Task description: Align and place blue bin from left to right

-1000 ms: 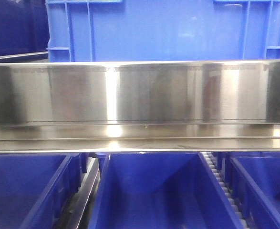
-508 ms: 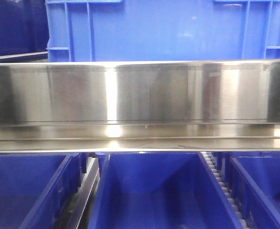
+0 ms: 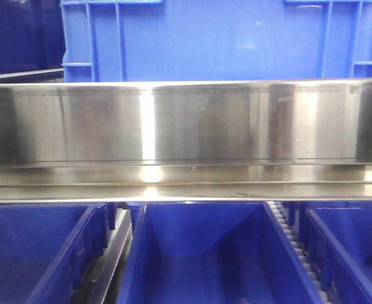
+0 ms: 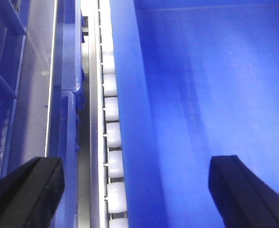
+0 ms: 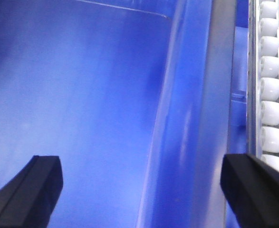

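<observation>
Steel rail (image 3: 186, 123), blue bin (image 3: 224, 38) behind, long axis left-right, left end effector (image 4: 137, 190) and right end effector (image 5: 141, 190) released

Front view: the dim, dark reflections on the steel rail (image 3: 186, 120) directly below the blue bin (image 3: 224, 38) have altered slightly since one second earlier. No other difference is discernible.

The blue bin (image 3: 224, 38), a large bright-blue crate with raised vertical and horizontal wall ribs, is standing upright, facing the front camera squarely, its lower part hiding behind the steel rail (image 3: 186, 123).
</observation>
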